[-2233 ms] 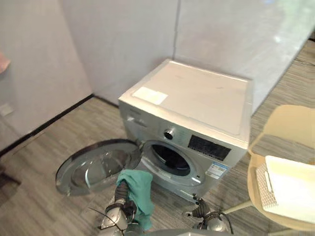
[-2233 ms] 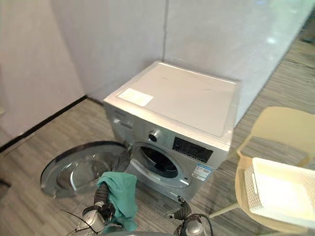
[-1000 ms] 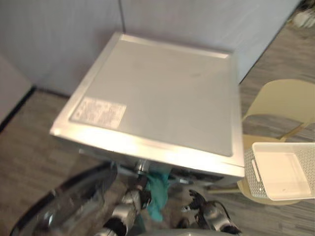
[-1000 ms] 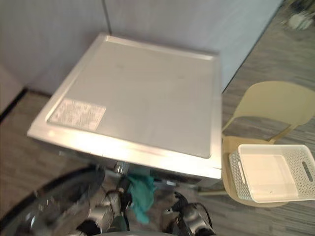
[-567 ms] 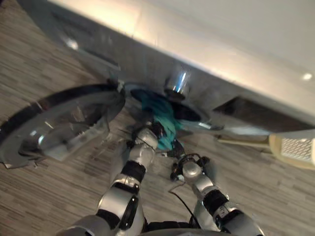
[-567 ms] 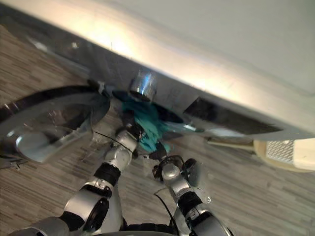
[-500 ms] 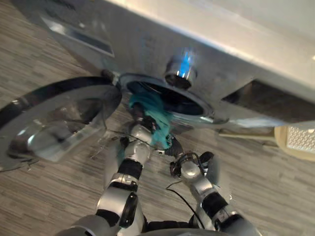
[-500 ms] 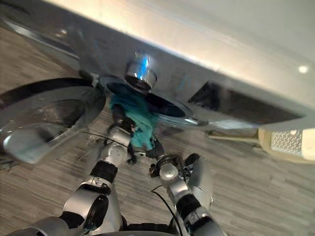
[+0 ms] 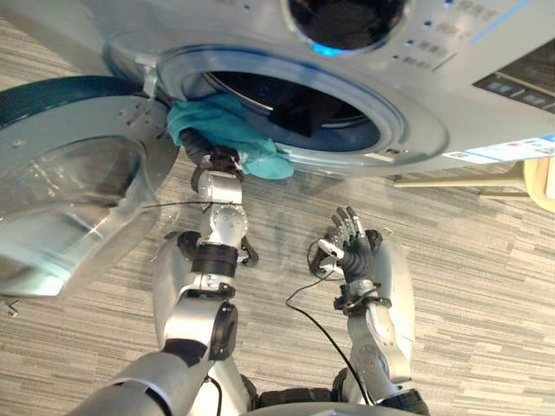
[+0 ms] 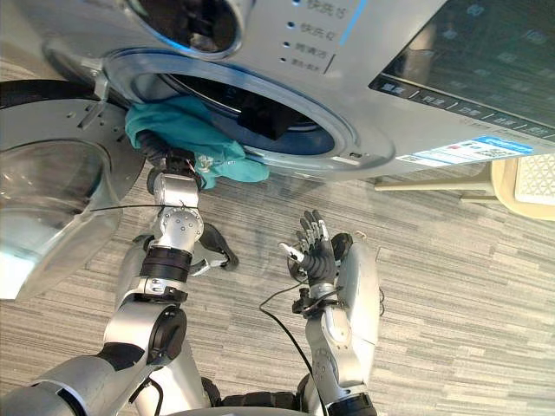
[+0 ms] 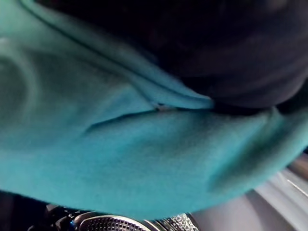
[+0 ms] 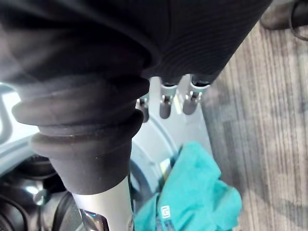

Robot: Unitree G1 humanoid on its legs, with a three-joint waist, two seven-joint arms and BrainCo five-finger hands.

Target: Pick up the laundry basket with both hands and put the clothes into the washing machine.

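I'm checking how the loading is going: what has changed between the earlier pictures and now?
The camera has dropped close to the machine's front. The left hand has carried the teal cloth from before the washing machine down to its opening, where the cloth now drapes over the left of the rim, not fully inside. The door stays open, and the right hand stays empty and open above the floor.

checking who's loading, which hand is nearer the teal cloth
Left. The left hand is against the teal cloth at the mouth of the washing machine; the right hand hangs open over the floor, well apart.
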